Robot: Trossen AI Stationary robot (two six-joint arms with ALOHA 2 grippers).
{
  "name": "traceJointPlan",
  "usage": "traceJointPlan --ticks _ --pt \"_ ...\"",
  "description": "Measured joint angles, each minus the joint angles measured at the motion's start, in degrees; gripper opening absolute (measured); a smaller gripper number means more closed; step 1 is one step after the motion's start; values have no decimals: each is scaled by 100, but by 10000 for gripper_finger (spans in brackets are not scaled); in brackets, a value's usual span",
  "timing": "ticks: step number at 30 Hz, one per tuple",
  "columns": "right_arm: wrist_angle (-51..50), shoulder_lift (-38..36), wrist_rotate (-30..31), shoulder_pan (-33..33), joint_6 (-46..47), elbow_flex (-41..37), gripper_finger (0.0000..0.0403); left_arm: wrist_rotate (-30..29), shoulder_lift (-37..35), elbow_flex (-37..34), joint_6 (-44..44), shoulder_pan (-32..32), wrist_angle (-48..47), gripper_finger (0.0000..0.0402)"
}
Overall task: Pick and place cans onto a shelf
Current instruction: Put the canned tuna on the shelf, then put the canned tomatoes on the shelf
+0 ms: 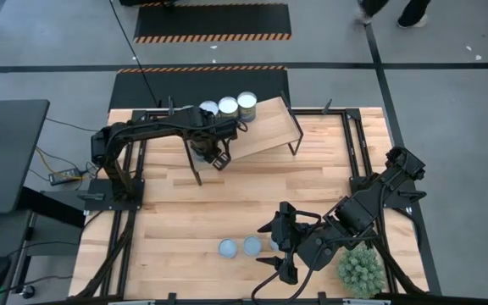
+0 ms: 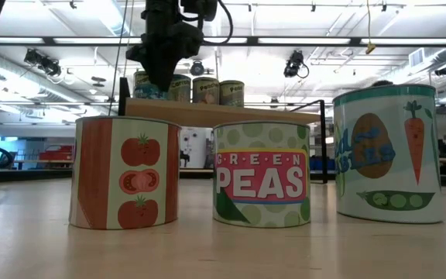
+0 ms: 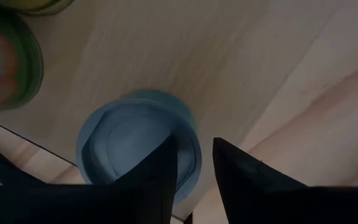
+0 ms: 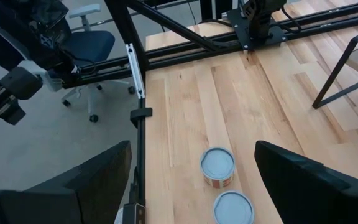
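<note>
High view first, reading from my left: the left gripper (image 1: 214,152) hangs over the left end of the shelf (image 1: 265,127), a sloping-looking wood plank on thin black legs at the far side of the table (image 1: 185,220). Three cans (image 1: 227,106) stand in a row along the shelf's far left edge, just beyond the gripper. Through the left wrist camera I see a pale blue can top (image 3: 132,146) directly under the fingers (image 3: 160,180), upright, its axis pointing straight up at the camera. The two fingers stand only a little apart, and one crosses the rim of that can; they are opening and don't grip it, so I'd call the left hand empty. Moving right, near the front edge of the table two more cans (image 1: 240,246) sit side by side, upright, with a third just beside them and partly hidden under the right gripper (image 1: 282,246). That gripper stands wide open with nothing in it, and its wrist camera shows two of those cans (image 4: 218,167) on the bare wood just ahead of the gap between its fingers. So the right arm is plainly the nearer one for these, and I judge its next move turns on dropping straight over the closest top. A spiky green plant ball (image 1: 361,269) sits at the front right corner.
</note>
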Motion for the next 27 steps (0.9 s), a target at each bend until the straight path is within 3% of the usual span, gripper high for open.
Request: traceJointPlan --ticks 11,16,20,27 --pt "-2 0 0 0 0 0 348 -275 -74 99 516 -168 -162 115" --pt "-2 0 0 0 -2 0 348 -379 -81 487 692 -203 -357 143" --pt "-2 0 0 0 -2 0 348 -156 -87 714 1419 -197 -681 159" --pt "-388 -13 -109 43 110 0 348 -257 -287 1060 1945 -735 -920 144"
